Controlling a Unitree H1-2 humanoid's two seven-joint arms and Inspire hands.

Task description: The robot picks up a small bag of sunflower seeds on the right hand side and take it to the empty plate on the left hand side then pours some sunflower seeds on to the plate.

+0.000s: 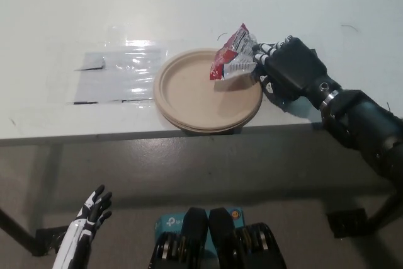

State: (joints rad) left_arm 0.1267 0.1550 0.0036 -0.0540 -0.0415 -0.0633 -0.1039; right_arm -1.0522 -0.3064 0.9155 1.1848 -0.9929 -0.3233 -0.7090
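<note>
Where plate [195, 96] sits, white table [189, 4], grey floor [189, 168].

Black right hand [291, 67] with white-striped fingers [264, 47], silver wrist ring, bulky black forearm. White left hand [92, 212], black-marked fingers.

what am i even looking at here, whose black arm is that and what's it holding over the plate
This is a single picture from a camera on a humanoid robot's head, looking steeply down at a white table. The black arm coming in from the right is the robot's own right arm, ending in a black robot hand. That hand holds a small red and white bag of sunflower seeds, tilted over the right part of an empty tan plate. No seeds show on the plate. A clear plastic sheet lies left of the plate. The robot's white left robot hand rests below the table edge at lower left, fingers apart, holding nothing.
</note>
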